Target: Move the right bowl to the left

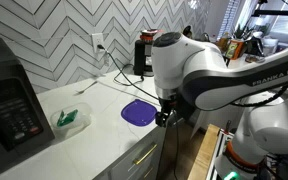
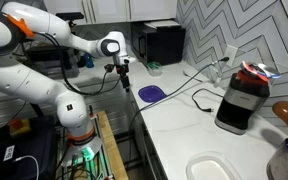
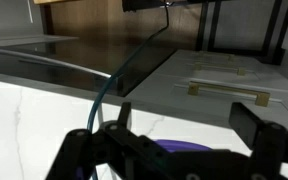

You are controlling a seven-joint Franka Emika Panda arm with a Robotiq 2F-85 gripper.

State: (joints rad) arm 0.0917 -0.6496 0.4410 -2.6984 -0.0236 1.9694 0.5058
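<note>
A shallow whitish round bowl (image 2: 214,167) lies on the white counter at the bottom edge of an exterior view, partly cut off; the arm hides it in the other views. A purple-blue bowl (image 1: 137,112) sits near the counter's front edge and also shows in the other exterior view (image 2: 151,93) and the wrist view (image 3: 174,150). My gripper (image 1: 165,115) hangs at the front edge of the purple-blue bowl, far from the whitish bowl. It shows in the other exterior view (image 2: 125,82) too. In the wrist view (image 3: 184,112) its fingers are spread wide and hold nothing.
A black coffee maker (image 2: 242,100) with a cable stands by the tiled wall. A small green object (image 1: 72,118) lies near the microwave (image 1: 12,105). A chevron-tiled wall (image 1: 74,40) backs the counter. A wooden spoon (image 2: 287,115) stands at the near end.
</note>
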